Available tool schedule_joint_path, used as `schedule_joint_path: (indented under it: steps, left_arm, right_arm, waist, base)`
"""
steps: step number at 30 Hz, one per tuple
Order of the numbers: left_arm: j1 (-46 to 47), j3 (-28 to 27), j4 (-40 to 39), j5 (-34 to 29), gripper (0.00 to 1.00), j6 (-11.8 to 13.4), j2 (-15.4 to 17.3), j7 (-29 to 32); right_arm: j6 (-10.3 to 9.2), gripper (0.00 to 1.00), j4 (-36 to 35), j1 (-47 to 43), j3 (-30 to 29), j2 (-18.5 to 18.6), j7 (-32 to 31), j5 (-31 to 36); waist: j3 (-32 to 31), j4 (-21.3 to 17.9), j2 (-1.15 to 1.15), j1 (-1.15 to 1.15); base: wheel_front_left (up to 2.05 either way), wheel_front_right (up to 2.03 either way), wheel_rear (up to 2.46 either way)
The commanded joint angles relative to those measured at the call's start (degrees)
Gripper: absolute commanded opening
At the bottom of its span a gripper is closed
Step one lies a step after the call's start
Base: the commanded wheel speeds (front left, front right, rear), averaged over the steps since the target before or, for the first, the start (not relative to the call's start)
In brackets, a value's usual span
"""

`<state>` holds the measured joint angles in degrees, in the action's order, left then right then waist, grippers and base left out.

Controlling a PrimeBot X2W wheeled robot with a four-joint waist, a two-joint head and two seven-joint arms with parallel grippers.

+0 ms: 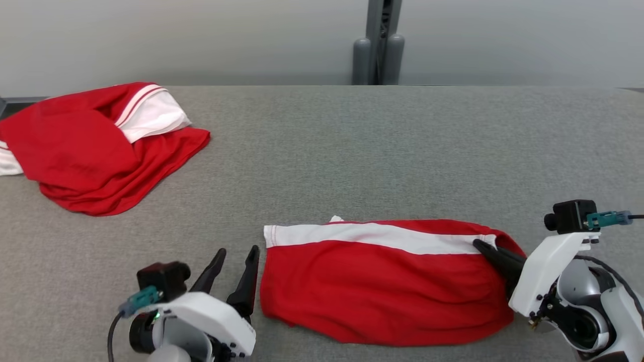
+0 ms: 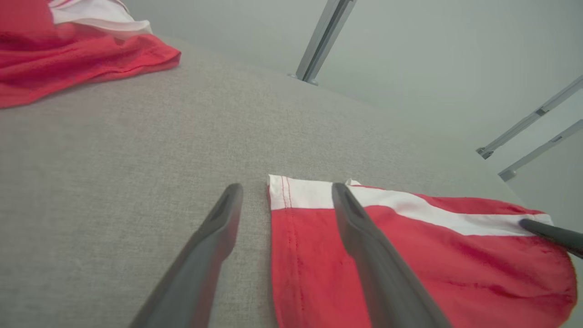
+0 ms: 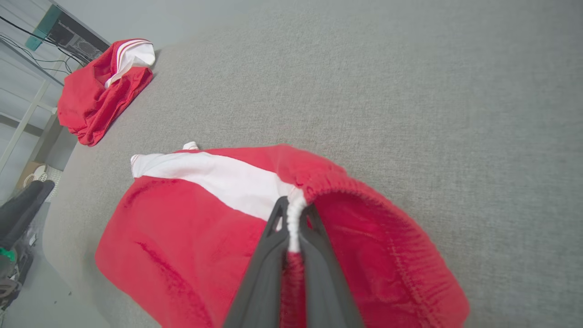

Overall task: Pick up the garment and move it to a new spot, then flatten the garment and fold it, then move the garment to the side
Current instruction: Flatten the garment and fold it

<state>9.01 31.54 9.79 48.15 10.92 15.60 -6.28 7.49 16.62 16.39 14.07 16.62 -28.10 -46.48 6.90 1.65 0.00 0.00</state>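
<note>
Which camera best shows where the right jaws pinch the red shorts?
Right wrist view: the right gripper has jaws shut on the shorts at the white stripe, close up. Head view shows it small, side-on; left wrist view catches a fingertip at its edge.

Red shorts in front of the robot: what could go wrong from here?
1. The right gripper pinches just the waistband edge of the red shorts; it may slip on lifting.
2. The left gripper stands open at the hem, holding nothing; a one-sided pull could drag and unfold them.
3. Another red garment lies far left on the table; moving the shorts there could tangle both.
</note>
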Motion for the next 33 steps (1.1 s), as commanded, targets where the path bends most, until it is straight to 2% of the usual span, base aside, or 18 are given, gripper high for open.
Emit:
schedule_joint_path:
  steps: [1,8,13,17,29,30,31,32,33]
  left_arm:
    - [1.8,-0.1,1.2,0.9,1.00,-0.6,0.1,1.4]
    - [10.5,2.5,10.1,3.5,1.00,-2.9,-1.0,12.5]
    - [15.6,3.4,16.5,4.2,1.00,-2.5,-1.6,18.6]
    - [18.5,3.4,20.8,4.6,1.00,-2.2,-2.0,20.8]
    - [22.3,3.0,27.1,7.4,1.00,-5.5,-4.5,22.9]
    - [22.5,3.0,27.4,7.4,0.89,-5.8,-4.6,23.0]
    - [22.7,3.1,27.7,7.3,0.68,-5.9,-4.7,23.0]
    - [22.9,3.2,28.1,7.3,0.58,-6.1,-4.8,23.0]
    - [23.2,3.2,28.3,7.4,0.40,-6.3,-4.9,23.0]
  right_arm:
    - [0.00,0.00,-0.6,-0.7,0.5,0.4,0.7,-0.5]
    - [0.00,0.00,-1.7,-0.4,3.7,1.1,2.3,-1.3]
    - [0.00,0.00,-0.9,1.0,5.6,1.3,3.2,-2.1]
    - [0.00,0.00,0.0,2.3,6.9,1.1,4.1,-2.7]
    - [0.00,0.00,2.4,4.6,9.9,1.9,6.2,-4.7]
    - [0.00,0.00,2.6,4.8,10.1,2.0,6.4,-4.9]
    - [0.00,0.00,2.7,5.0,10.3,2.0,6.6,-5.1]
    - [0.00,0.00,2.8,5.2,10.5,2.1,6.6,-5.1]
    - [0.00,0.00,3.0,5.3,10.7,2.1,6.8,-5.4]
  waist:
    - [0.1,-1.0,0.00,0.00]
    - [0.6,-2.9,0.00,0.00]
    - [1.4,-3.7,0.00,0.00]
    - [2.1,-4.4,0.00,0.00]
    - [3.1,-5.0,0.00,0.00]
    - [3.2,-5.0,0.00,0.00]
    - [3.2,-5.1,0.00,0.00]
    - [3.3,-5.1,0.00,0.00]
    - [3.3,-5.1,0.00,0.00]
  base:
    - [0.00,0.00,0.00]
    - [0.00,0.00,0.00]
    - [0.00,0.00,0.00]
    - [0.00,0.00,0.00]
    - [0.00,0.00,0.00]
    - [0.00,0.00,0.00]
    - [0.00,0.00,0.00]
    - [0.00,0.00,0.00]
    - [0.00,0.00,0.00]
